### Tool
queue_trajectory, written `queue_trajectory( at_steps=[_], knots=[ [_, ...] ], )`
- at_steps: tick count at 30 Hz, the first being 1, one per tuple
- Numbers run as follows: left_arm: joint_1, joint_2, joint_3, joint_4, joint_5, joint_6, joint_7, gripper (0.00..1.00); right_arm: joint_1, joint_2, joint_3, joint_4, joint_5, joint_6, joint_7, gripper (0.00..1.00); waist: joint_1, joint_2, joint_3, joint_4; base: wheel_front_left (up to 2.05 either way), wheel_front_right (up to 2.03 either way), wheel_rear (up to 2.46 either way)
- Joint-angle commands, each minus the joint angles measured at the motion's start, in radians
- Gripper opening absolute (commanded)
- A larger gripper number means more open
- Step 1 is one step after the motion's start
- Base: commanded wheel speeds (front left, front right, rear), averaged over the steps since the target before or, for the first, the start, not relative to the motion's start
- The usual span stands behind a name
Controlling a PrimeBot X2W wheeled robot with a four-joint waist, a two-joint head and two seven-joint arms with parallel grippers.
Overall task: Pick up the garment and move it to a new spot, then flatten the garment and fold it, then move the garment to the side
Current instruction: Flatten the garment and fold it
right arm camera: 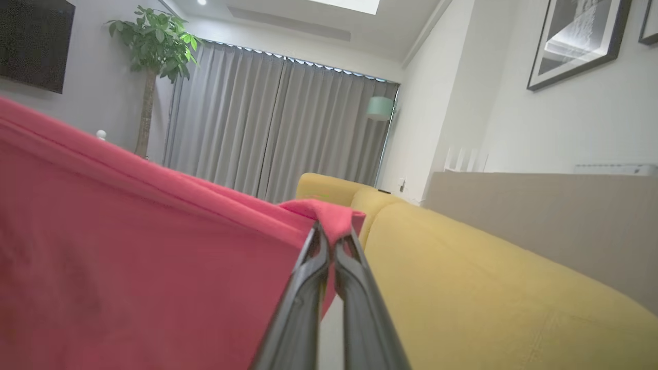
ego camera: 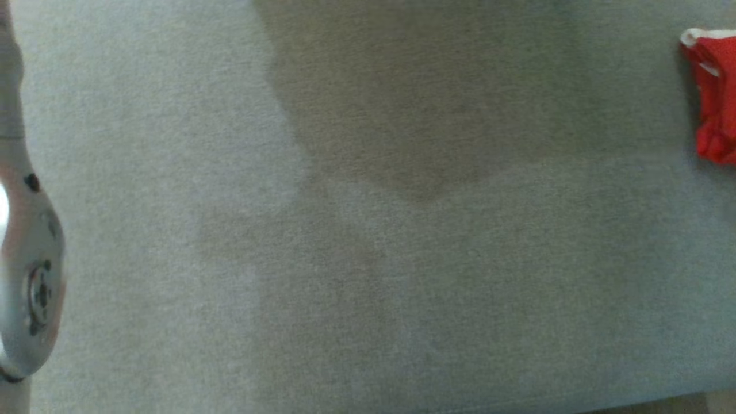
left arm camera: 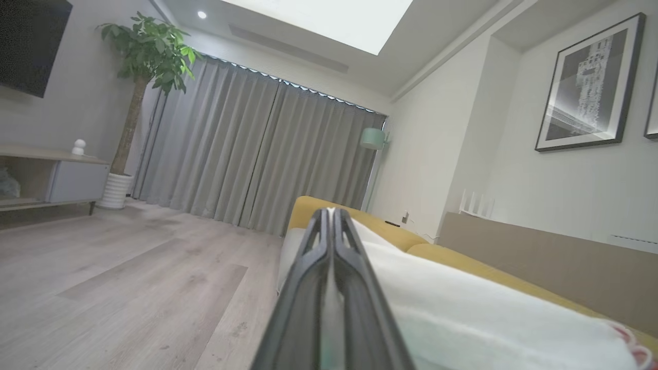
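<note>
Right gripper (right arm camera: pixel 331 234) is clamped shut on a fold of the red garment (right arm camera: pixel 128 257), which spreads toward 9 o'clock from it; left gripper (left arm camera: pixel 330 213), closed, is farther.

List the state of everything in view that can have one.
Garment: held up, spread out between both grippers.
Right end effector: shut on one edge of the garment.
Left end effector: shut on the white part of the garment.
Curtains: drawn shut.
Ceiling light: on.
TV: screen dark.
</note>
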Motion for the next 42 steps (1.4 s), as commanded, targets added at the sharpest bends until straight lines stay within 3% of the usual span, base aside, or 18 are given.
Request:
queue_trajectory(
  at_steps=[1, 9, 15, 20, 24, 29, 36, 42],
  knots=[
    [-0.043, 0.038, 0.0, 0.017, 0.007, -0.023, -0.048, 0.0, -0.022, 0.007, -0.013, 0.032, 0.008, -0.001, -0.024, 0.0, -0.0002, 0.0001, 0.008, 0.015, 0.0, 0.0, 0.0],
    [0.037, 0.033, -0.024, 0.171, -0.001, -0.1, -0.127, 0.0, 0.059, -0.011, 0.062, 0.169, 0.046, -0.001, -0.051, 0.0, -0.0002, 0.0001, -0.005, 0.043, 0.0, 0.0, 0.0],
    [0.199, 0.053, -0.079, 0.254, 0.007, -0.144, -0.132, 0.0, 0.175, -0.025, 0.234, 0.277, 0.081, -0.001, -0.033, 0.0, -0.0002, 0.0001, -0.053, 0.056, 0.0, 0.0, 0.0],
    [0.366, 0.067, -0.156, 0.268, 0.009, -0.158, -0.083, 0.0, 0.296, -0.052, 0.405, 0.303, 0.179, -0.001, 0.027, 0.0, -0.0002, 0.0001, -0.107, 0.071, 0.0, 0.0, 0.0],
    [0.516, 0.078, -0.257, 0.168, -0.055, -0.16, 0.001, 0.0, 0.377, -0.103, 0.517, 0.263, 0.293, -0.001, 0.077, 0.0, -0.0002, 0.0001, -0.153, 0.078, 0.0, 0.0, 0.0],
    [0.715, 0.177, -0.387, -0.061, -0.185, -0.16, 0.109, 0.0, 0.46, -0.186, 0.653, 0.18, 0.4, -0.001, 0.119, 0.0, -0.0002, 0.0001, -0.209, 0.082, 0.0, 0.0, 0.0],
    [0.933, 0.313, -0.417, -0.34, -0.318, -0.16, 0.219, 0.0, 0.543, -0.289, 0.79, 0.054, 0.554, -0.001, 0.192, 0.0, -0.0002, 0.0001, -0.284, 0.079, 0.0, 0.0, 0.0],
    [1.078, 0.383, -0.42, -0.518, -0.374, -0.134, 0.311, 0.0, 0.605, -0.371, 0.885, -0.045, 0.655, -0.001, 0.249, 0.0, -0.0002, 0.0001, -0.342, 0.076, 0.0, 0.0, 0.0]
  ],
)
